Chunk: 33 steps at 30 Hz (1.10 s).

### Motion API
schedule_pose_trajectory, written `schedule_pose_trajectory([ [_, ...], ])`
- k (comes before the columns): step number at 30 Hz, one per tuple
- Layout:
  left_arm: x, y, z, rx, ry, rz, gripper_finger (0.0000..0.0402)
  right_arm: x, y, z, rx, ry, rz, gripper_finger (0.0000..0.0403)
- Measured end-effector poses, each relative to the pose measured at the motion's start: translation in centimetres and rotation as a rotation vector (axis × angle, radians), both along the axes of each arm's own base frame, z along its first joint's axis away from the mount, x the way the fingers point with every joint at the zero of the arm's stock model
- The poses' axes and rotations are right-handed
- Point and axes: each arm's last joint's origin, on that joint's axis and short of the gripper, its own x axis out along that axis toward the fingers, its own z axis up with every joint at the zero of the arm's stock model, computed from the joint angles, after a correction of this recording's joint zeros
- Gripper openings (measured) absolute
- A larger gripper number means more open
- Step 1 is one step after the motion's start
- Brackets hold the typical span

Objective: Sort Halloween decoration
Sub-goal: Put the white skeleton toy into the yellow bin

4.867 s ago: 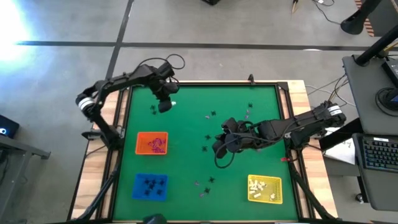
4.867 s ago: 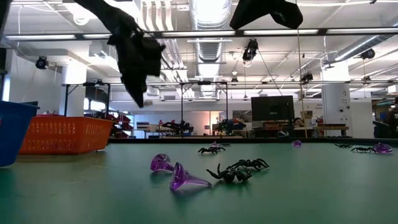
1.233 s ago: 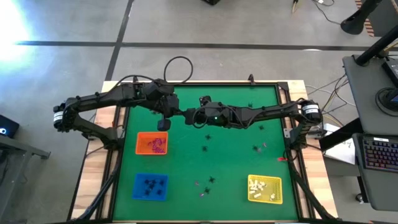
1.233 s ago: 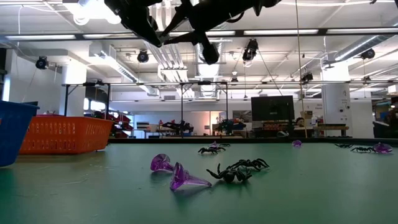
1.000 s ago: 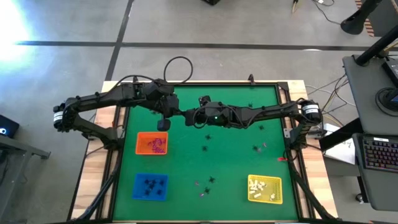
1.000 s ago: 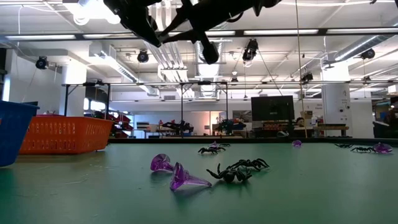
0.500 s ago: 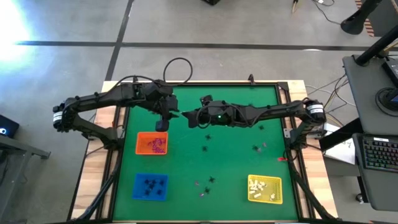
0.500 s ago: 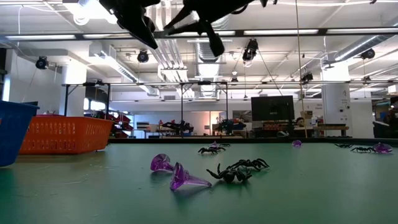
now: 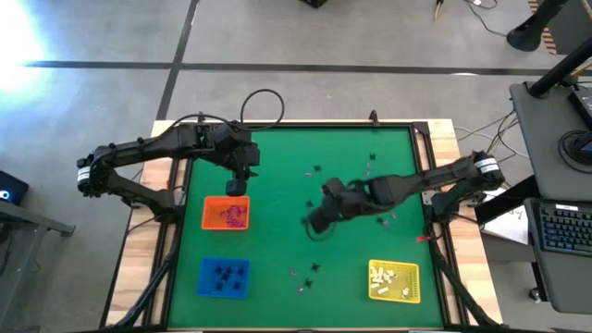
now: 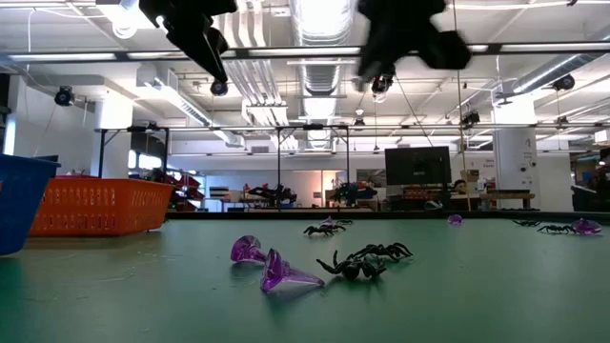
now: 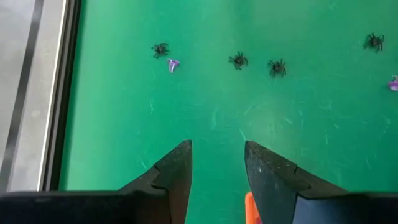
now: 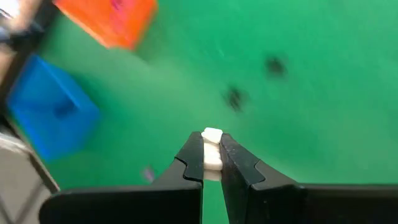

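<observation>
The right gripper (image 12: 211, 163) pinched a small white trinket (image 12: 212, 152) over the table's middle. The yellow tray (image 9: 394, 282) lay at about four o'clock, nearest this arm. The left gripper (image 11: 216, 168) hung open and empty.

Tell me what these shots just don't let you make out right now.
- White trinket in the right claw: too small and blurred in the right wrist view to tell its shape.
- Blue tray: cut off by the low view's edge; contents hidden by its wall.
- Yellow tray: too small in the high view to tell its white pieces apart.
- Orange tray: mostly cut off by the left wrist view's edge.
</observation>
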Motion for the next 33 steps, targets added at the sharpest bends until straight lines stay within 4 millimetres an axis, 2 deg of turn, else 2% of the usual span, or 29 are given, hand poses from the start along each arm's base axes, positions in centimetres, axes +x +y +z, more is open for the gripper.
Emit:
schedule_pose_trajectory([
  [7, 0.0, 0.0, 0.0, 0.000, -0.001, 0.001, 0.0130, -3.8, 4.8, -1.1, 0.056, 0.247, -0.050, 0.0013],
  [21, 0.0, 0.0, -0.1, -0.011, 0.007, 0.014, 0.0130, -9.2, 13.8, -1.8, 0.317, 0.428, -0.085, 0.0014],
  [27, 0.0, 0.0, -0.1, -0.015, 0.006, 0.021, 0.0130, -10.3, 15.8, -2.9, 0.327, 0.506, -0.090, 0.0046],
  [33, 0.0, 0.0, -0.1, -0.019, 0.005, 0.026, 0.0130, -10.9, 15.7, -4.0, 0.228, 0.598, -0.122, 0.0075],
])
